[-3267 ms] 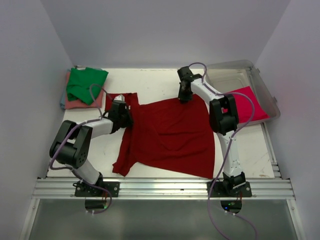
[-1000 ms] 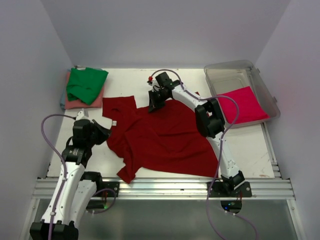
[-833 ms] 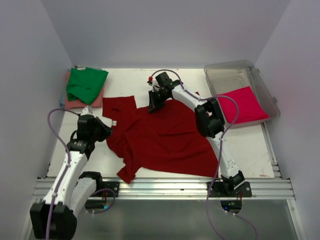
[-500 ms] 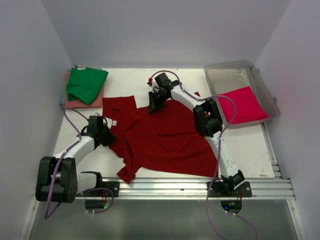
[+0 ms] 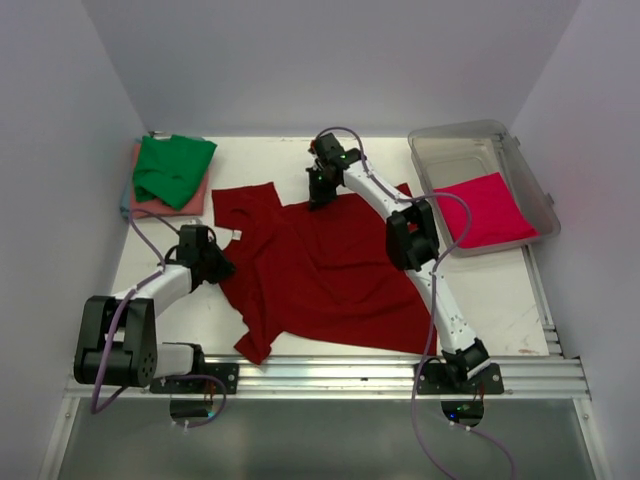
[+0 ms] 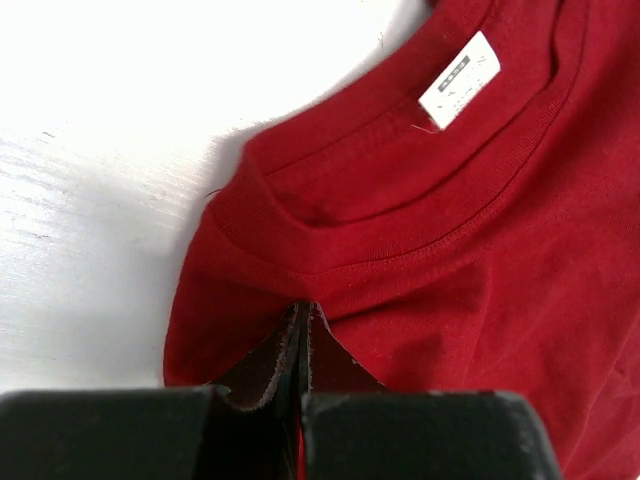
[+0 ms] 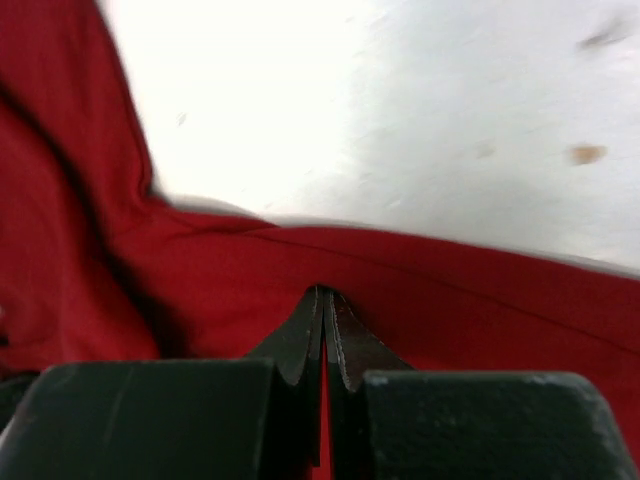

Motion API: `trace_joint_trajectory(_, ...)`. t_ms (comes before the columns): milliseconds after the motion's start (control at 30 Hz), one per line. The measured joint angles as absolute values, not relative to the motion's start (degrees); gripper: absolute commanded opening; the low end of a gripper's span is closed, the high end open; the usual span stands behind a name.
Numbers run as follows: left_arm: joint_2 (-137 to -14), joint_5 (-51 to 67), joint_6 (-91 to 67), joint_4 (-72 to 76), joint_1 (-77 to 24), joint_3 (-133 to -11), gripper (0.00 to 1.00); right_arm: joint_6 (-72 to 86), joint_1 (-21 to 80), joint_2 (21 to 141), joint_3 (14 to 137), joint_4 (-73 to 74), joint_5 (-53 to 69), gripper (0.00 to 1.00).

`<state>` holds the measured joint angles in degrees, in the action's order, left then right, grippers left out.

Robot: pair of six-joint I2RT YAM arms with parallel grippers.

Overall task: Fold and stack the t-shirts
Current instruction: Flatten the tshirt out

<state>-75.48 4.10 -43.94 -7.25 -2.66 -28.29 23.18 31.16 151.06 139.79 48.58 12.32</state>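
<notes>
Left jaws have swung in to the collar of the dark red t-shirt point(image 5: 330, 270), spread mid-tabletop point(image 5: 270, 160); right jaws have drawn its far edge sideways. Both are clamped shut on that cloth. Flattening seems to be the step in hand; next it needs tugging taut, then folding.

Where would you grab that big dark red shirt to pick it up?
Probably the edges, pinched from above: the dark red shirt lies spread flat, so the shoulder beside the collar and the far edge offer loose cloth to nip.
</notes>
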Motion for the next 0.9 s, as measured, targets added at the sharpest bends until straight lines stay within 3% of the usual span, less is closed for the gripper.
trace_joint_trajectory(400,-69.7,1.8,-43.7,-18.1,-2.6,-28.2,0.0,29.1,20.5,154.8,146.3,46.3,5.3,0.0)
trace_joint_trajectory(667,-63.2,2.7,-43.9,-27.8,-2.7,-27.4,0.0,30.8,18.7,155.3,146.6,44.1,3.3,0.0)
trace_joint_trajectory(900,-50.2,5.0,-44.4,-36.0,-2.7,-28.3,0.0,30.8,18.7,154.9,144.0,38.3,5.9,0.0)
